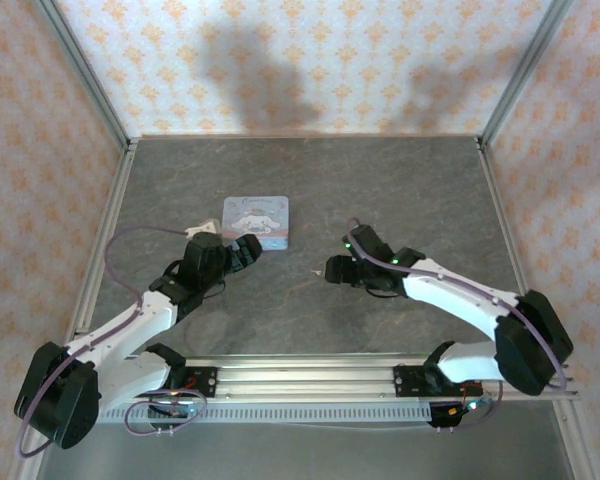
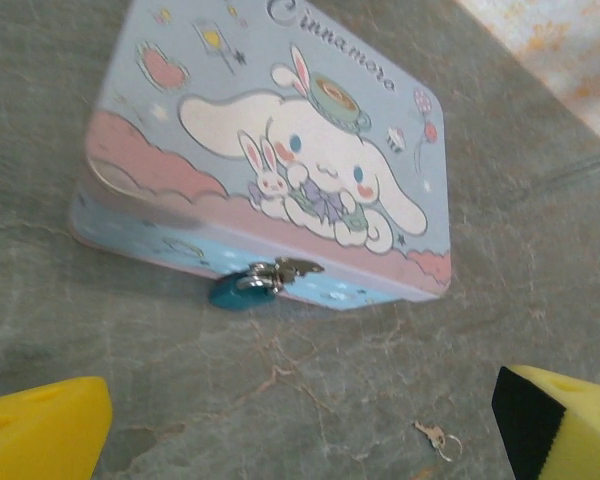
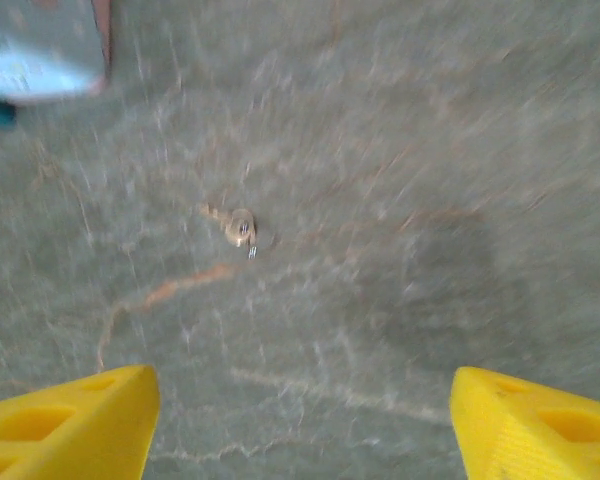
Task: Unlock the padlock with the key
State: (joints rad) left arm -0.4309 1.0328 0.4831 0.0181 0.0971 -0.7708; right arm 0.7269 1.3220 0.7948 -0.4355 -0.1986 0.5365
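The tiny teal padlock (image 2: 242, 289) hangs from the metal clasp on the front wall of the pale blue cartoon tin (image 2: 280, 150), resting on the table. The small silvery key (image 2: 435, 437) with its thin ring lies flat on the table, to the right of the padlock and apart from it. My left gripper (image 2: 300, 440) is open, its yellow fingers (image 2: 40, 430) wide apart a little short of the padlock. In the right wrist view the key (image 3: 238, 227) lies ahead of my right gripper (image 3: 305, 430), which is open with nothing between its fingers.
The tin (image 1: 255, 220) sits left of the table's centre, with my left gripper (image 1: 242, 252) just in front of it. My right gripper (image 1: 332, 268) hovers to its right, beside the key (image 1: 313, 270). Metal frame rails border the grey stone-patterned table (image 1: 400, 190).
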